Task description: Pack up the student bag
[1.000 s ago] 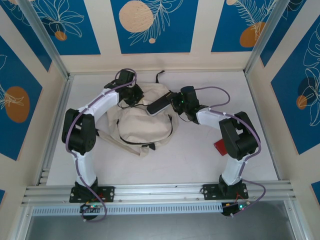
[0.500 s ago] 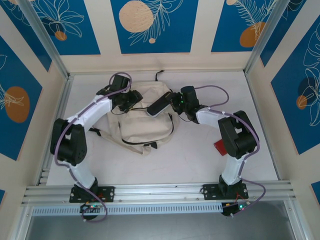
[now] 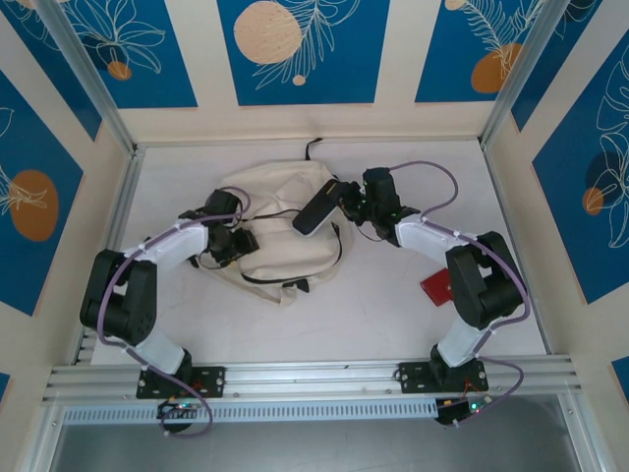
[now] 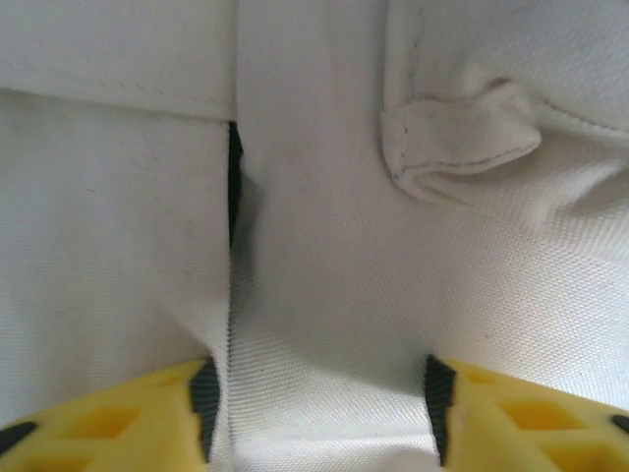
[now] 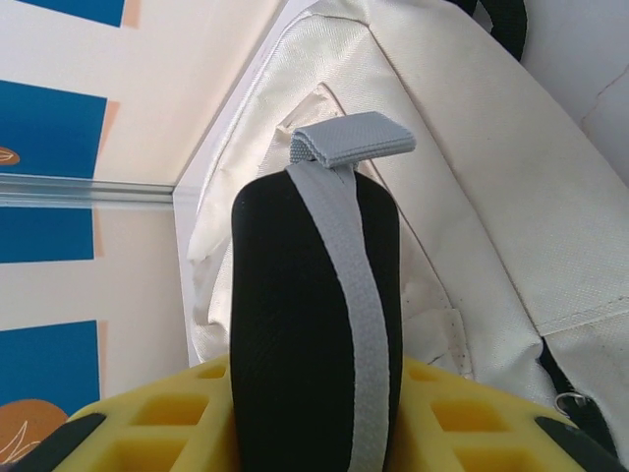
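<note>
Matt woven cloth student bag (black case likewise matt).

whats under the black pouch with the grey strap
The cream fabric backpack with black straps lies beneath the black grey-strapped pouch held in the right gripper. The pouch covers the patch right below it, so any opening there is hidden.

We see white arms with bulky black joints, purple cables looping alongside, and yellow, hollow-celled end effector fingers.

Cream student bag; black, grey-striped pouch.
</note>
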